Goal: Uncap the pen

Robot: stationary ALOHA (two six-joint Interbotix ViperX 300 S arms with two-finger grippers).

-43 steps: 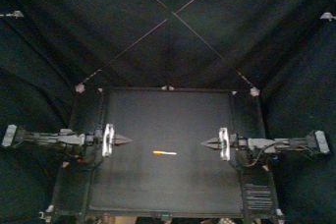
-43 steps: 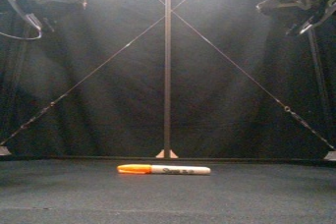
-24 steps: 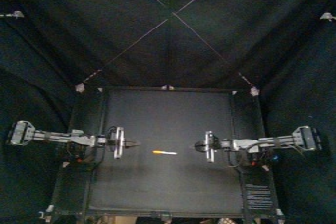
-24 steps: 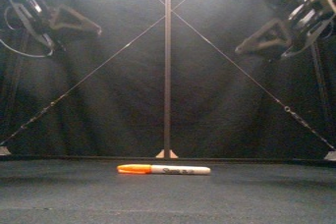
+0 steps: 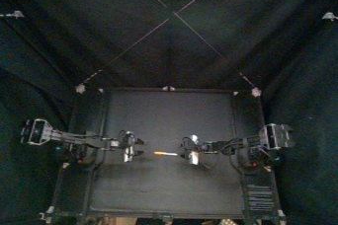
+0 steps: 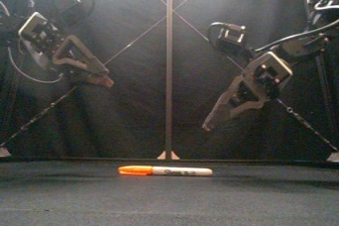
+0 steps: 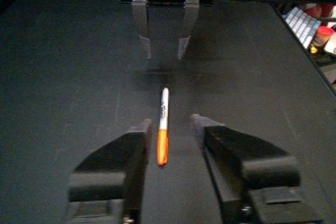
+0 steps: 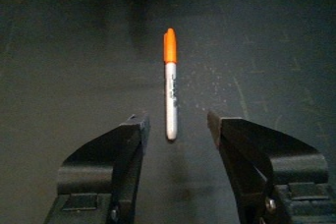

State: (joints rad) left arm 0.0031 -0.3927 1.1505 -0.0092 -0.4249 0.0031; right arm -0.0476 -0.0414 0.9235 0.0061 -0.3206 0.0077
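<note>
Left arm: you see it come in from the left side of the table (image 5: 132, 194), angled down toward the middle.
Left gripper: your left gripper (image 5: 137, 152) hangs in the air above the table, its tips aimed down and inward at the pen's orange end. In the front view it (image 6: 103, 80) sits high, well clear of the surface.
Left fingers: spread apart in the left wrist view (image 7: 171, 122), with the orange end showing in the gap below them; they touch nothing.
Pen: you find the pen (image 5: 161, 155) lying flat near the middle of the table, between the two grippers. Its orange cap (image 6: 134, 170) is on and points toward the left arm; the white barrel (image 6: 183, 171), with dark print, points toward the right arm.
Right gripper: your right gripper (image 5: 189, 153) hovers above the barrel end, tilted down and inward; in the front view it (image 6: 212, 122) hangs lower than the left one, clear of the table.
Right fingers: spread apart in the right wrist view (image 8: 175, 120), the barrel end lined up with the gap; no contact.
Right arm: it comes in from the right side.
</note>
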